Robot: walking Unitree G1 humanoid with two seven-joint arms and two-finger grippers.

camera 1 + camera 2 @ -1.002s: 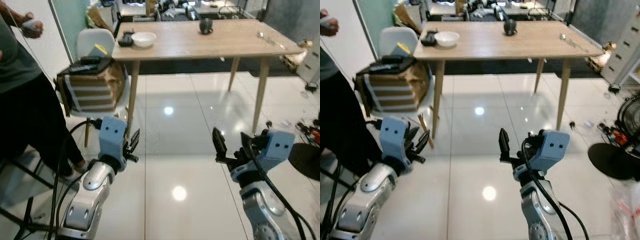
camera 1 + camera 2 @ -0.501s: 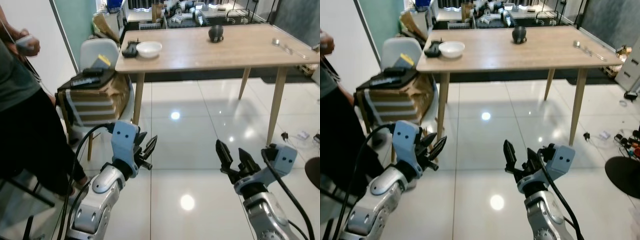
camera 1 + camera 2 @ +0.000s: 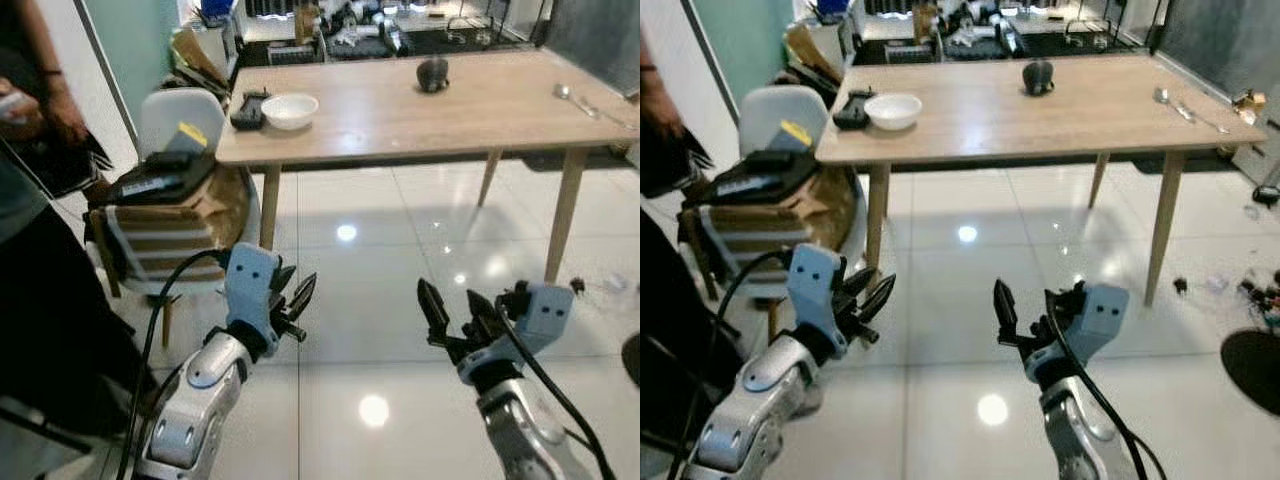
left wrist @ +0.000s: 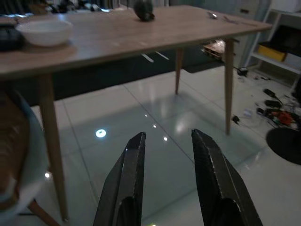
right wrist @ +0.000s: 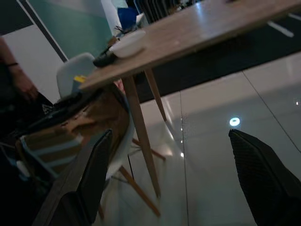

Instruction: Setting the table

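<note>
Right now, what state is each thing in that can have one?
Left gripper: open, empty, above the floor.
Right gripper: open wide, empty.
White round bowl: upright on the wooden table, looks empty.
Brown cardboard box: on the white chair, black items stacked on top.

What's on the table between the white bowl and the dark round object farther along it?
Nothing: in the left eye view the wooden table is bare between the white bowl and the dark round object. A black item lies on the bowl's other side.

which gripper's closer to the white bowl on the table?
Left. The left gripper is raised below the table corner where the white bowl sits; the right gripper hangs farther to the robot's right, over the floor.
</note>
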